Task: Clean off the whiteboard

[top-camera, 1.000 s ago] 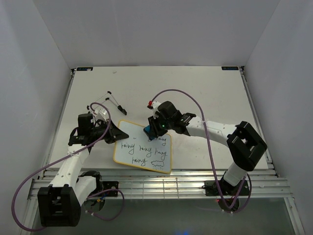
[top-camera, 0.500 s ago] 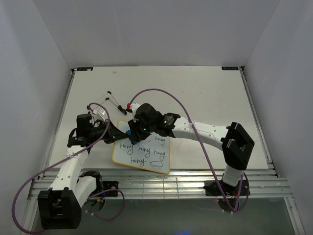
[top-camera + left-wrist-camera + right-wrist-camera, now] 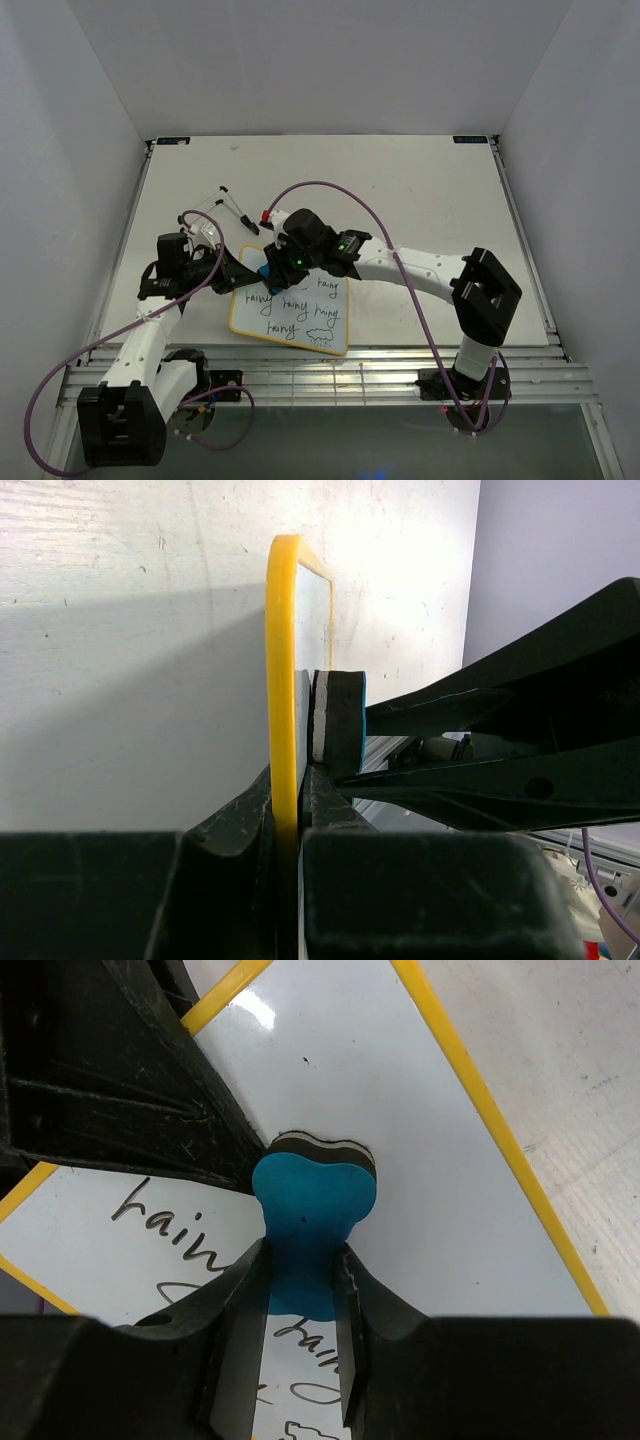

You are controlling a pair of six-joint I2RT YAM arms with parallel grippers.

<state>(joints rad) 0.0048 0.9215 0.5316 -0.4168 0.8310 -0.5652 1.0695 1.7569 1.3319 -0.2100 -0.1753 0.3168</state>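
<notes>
Whiteboard (image 3: 300,312) is held tilted up off the desk (image 3: 420,190) toward its near left part, just in front of the two arms, turned a little askew. Its upper strip is bare white, while rows of black handwritten "rainy" and a small cloud sketch cover the middle and lower part. The eraser (image 3: 312,1210), blue-backed with a dark felt face, sits flat against the board near the upper left corner, just above the first row of words. The right hand (image 3: 300,1280) holds it, fingers narrowed onto the eraser's blue waist. The left hand (image 3: 290,810) is pinched on the board's yellow rim at the left edge, one finger on each side. That edge is lifted off the desk. Two pens (image 3: 235,208) lie apart on the desk beyond the board.

The wiping step looks to be in hand, and most of the writing is not yet erased. The next move calls for sweeping the eraser across and down through the rows under firm pressure, with the left hand bracing the board so it does not slide.
</notes>
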